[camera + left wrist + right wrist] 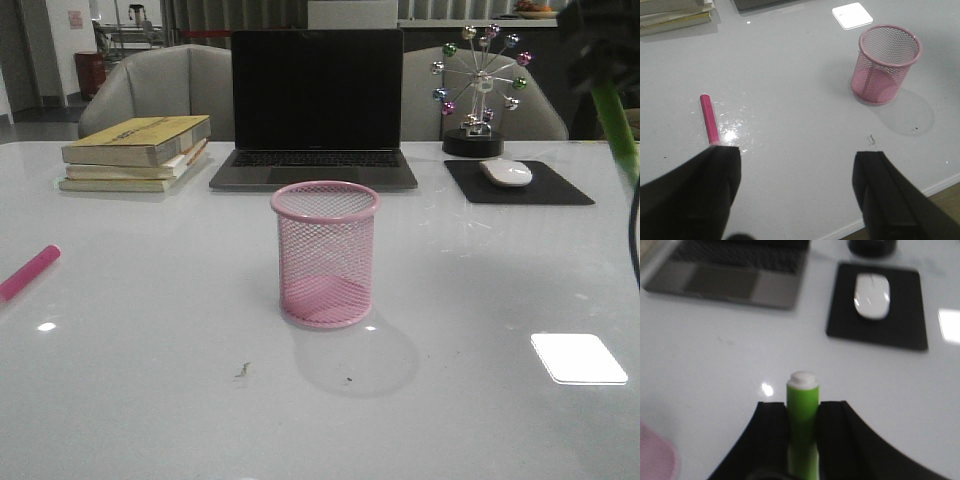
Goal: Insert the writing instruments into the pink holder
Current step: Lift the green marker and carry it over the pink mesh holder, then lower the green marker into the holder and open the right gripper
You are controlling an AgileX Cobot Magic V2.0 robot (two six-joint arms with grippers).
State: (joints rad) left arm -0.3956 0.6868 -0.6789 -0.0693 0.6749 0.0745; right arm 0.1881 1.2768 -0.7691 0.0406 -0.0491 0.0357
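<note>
The lime green marker (802,412), thick and capped with a small white end, is clamped between the fingers of the right tool (802,440), raised over the table (150,380) near the mouse pad (880,315). The magenta pink marker (709,119) is laid flat on the table at the far left, well apart from the pink holder (325,255). The holder, of round wire mesh with a rolled rim, is stood upright before the laptop (315,105); nothing is seen inside it. The left tool (797,192) is spread wide, gripping nothing.
</note>
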